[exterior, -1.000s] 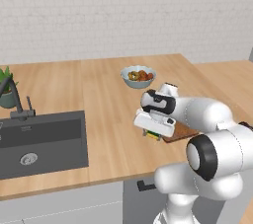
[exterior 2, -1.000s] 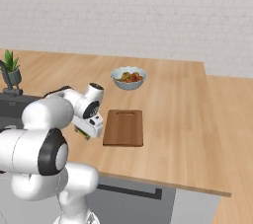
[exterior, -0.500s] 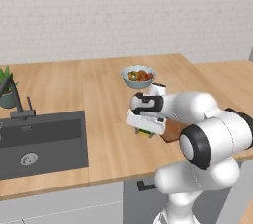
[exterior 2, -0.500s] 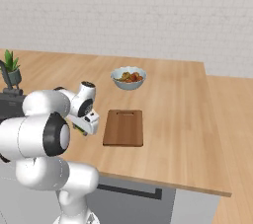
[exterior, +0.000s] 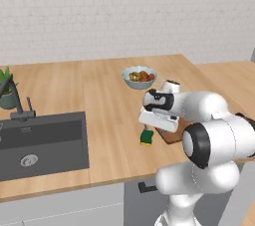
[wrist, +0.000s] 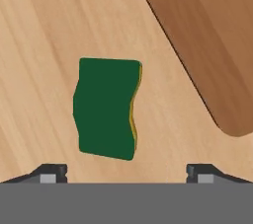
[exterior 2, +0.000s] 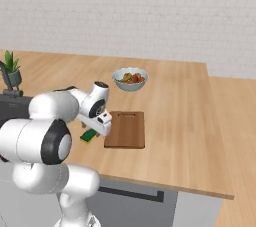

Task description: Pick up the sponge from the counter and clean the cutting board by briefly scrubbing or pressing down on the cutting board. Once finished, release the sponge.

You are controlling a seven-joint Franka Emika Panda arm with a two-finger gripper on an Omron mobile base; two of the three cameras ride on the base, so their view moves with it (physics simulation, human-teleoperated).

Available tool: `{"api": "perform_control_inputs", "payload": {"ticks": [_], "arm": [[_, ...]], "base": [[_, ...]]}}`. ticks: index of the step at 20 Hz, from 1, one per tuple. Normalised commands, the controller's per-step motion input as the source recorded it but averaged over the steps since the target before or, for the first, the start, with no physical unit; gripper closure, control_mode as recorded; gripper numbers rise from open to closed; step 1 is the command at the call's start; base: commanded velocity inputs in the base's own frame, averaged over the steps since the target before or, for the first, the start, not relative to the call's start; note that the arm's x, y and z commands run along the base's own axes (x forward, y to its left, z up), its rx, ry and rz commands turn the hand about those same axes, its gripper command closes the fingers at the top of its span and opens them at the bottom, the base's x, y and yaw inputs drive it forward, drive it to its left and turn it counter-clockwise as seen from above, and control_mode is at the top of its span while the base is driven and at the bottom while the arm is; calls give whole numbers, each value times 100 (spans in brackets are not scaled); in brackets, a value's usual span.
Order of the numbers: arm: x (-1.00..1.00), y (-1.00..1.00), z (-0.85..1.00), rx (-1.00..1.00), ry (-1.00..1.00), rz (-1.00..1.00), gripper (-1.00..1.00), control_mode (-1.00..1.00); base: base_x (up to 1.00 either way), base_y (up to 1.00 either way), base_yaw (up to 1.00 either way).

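Note:
The sponge (wrist: 106, 108), green on top with a yellow edge, lies flat on the light wood counter (exterior: 99, 95). It rests just left of the dark reddish-brown cutting board (exterior 2: 126, 129), clear of its edge. My gripper (wrist: 126, 172) hovers right above the sponge, open, its two fingertips spread wide and touching nothing. From the left base view the sponge (exterior: 146, 137) sits below the white hand, with a corner of the cutting board (exterior: 172, 134) showing behind it. In the right base view the sponge (exterior 2: 89, 136) peeks out under the hand.
A bowl of food (exterior: 139, 77) stands behind the board. The dark sink (exterior: 40, 143) with its faucet (exterior: 17, 105) lies to the left, and a potted plant (exterior: 6, 88) stands at the far left. The counter's front edge runs close below the sponge.
The jaws have opened and let go of the sponge, which now lies on the counter. The hand was already just left of the board's edge before that.

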Motion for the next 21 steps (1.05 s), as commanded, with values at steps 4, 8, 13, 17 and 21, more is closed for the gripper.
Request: {"api": "perform_control_inputs", "payload": {"ticks": [4, 8, 13, 17, 21], "arm": [[-35, -86, 59, 13, -22, 0, -100, -100], [-74, -97, 100, 31, -49, 0, -100, -100], [-79, -74, 100, 31, -50, 0, -100, -100], [-79, 22, 100, 14, -48, 0, -100, -100], [-62, 96, 100, 0, -51, 0, -100, -100]], "base": [[0, 0, 0], [0, 0, 0], [0, 0, 0], [0, 0, 0], [0, 0, 0]]}}
